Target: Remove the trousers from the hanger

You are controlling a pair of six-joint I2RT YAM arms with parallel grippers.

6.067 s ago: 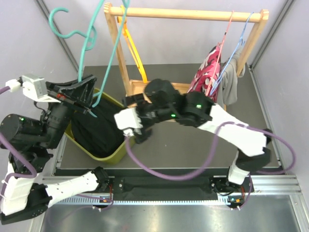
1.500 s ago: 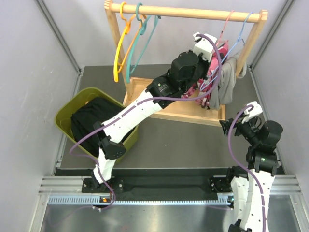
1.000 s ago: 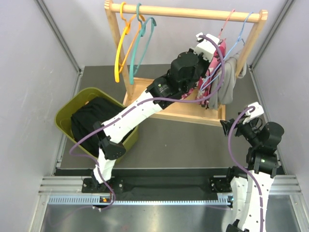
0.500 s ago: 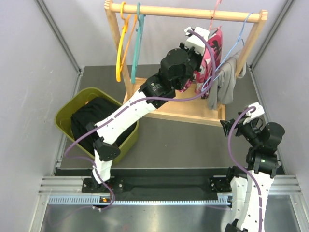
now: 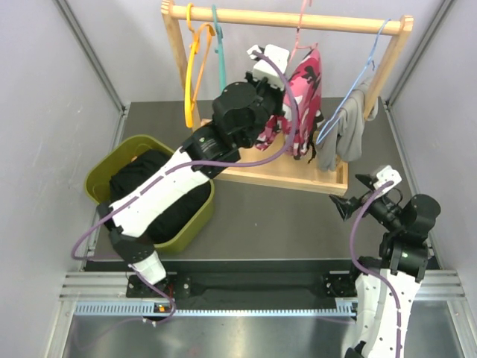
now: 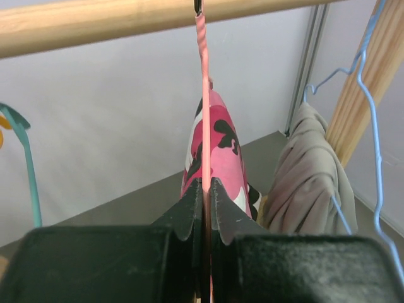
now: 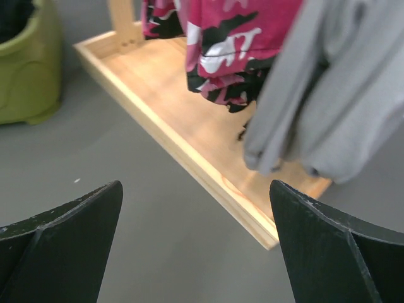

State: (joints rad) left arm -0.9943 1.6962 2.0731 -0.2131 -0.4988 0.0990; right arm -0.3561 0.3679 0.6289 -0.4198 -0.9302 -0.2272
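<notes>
Pink camouflage trousers (image 5: 302,93) hang on a thin pink hanger (image 5: 301,22) at the middle of the wooden rail (image 5: 335,22). My left gripper (image 5: 274,67) reaches up to the rack and is shut on the pink hanger (image 6: 204,113) just below the rail (image 6: 95,22); the trousers (image 6: 222,151) hang beyond the left gripper (image 6: 206,189). My right gripper (image 5: 344,203) is open and empty, low over the table at the right. In the right wrist view the right gripper (image 7: 196,208) faces the trousers' hems (image 7: 233,38).
A grey garment (image 5: 350,127) hangs on a blue hanger (image 5: 373,63) right of the trousers. Orange (image 5: 195,67) and teal (image 5: 220,52) hangers hang at the rail's left. The rack's wooden base (image 7: 189,139) lies ahead. A green bin (image 5: 100,179) holds black clothes at the left.
My left gripper has slid the pink hanger and trousers leftward along the rail, away from the grey garment. The orange and teal hangers have stopped swinging. My right gripper dipped slightly.
</notes>
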